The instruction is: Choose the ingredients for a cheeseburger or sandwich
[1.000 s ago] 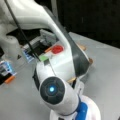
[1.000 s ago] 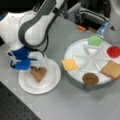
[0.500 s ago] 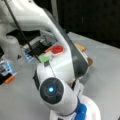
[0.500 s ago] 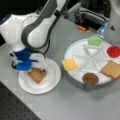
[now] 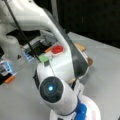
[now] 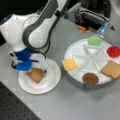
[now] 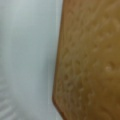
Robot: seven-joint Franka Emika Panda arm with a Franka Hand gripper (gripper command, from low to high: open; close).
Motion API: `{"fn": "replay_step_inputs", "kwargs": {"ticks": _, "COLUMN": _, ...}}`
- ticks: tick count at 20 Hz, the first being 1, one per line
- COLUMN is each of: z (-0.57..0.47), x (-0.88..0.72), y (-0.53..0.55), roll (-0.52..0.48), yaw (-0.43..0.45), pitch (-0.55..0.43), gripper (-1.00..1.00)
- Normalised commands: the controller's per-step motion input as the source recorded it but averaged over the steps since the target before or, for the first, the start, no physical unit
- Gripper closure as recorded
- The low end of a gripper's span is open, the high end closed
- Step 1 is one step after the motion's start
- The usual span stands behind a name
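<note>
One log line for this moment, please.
pincer low over plate | bread on plate | tray: cheese, patty, bread slice, tomato, lettuce

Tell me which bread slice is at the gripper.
The bread slice on the paper plate, right under the gripper. The other slice sits in the divided tray, far from it.

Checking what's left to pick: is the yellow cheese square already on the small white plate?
No, the yellow cheese square sits in the divided tray, and the small white plate holds only a bread slice.
</note>
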Motion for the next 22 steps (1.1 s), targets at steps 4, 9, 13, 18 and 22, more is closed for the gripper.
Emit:
{"fn": "replay_step_inputs", "kwargs": {"ticks": 4, "z": 0.09, "x": -0.22, "y": 0.02, "roll": -0.293, "yaw": -0.090, "pitch": -0.136, "gripper": -1.00}}
{"fn": "replay_step_inputs", "kwargs": {"ticks": 9, "z": 0.08, "x": -0.26, "y": 0.14, "roll": -0.386, "yaw": -0.098, "pitch": -0.113, "gripper": -1.00}}
{"fn": "replay_step_inputs", "kwargs": {"ticks": 13, "z": 0.07, "x": -0.31, "y": 0.30, "roll": -0.359, "yaw": -0.061, "pitch": -0.076, "gripper": -1.00}}
{"fn": "replay_step_inputs", "kwargs": {"ticks": 18, "z": 0.11, "x": -0.33, "y": 0.36, "roll": -0.328, "yaw": -0.068, "pitch": -0.094, "gripper": -1.00}}
{"fn": "replay_step_inputs", "kwargs": {"ticks": 22, "z": 0.22, "x": -0.34, "y": 0.40, "roll": -0.328, "yaw": -0.115, "pitch": -0.105, "gripper": -1.00}}
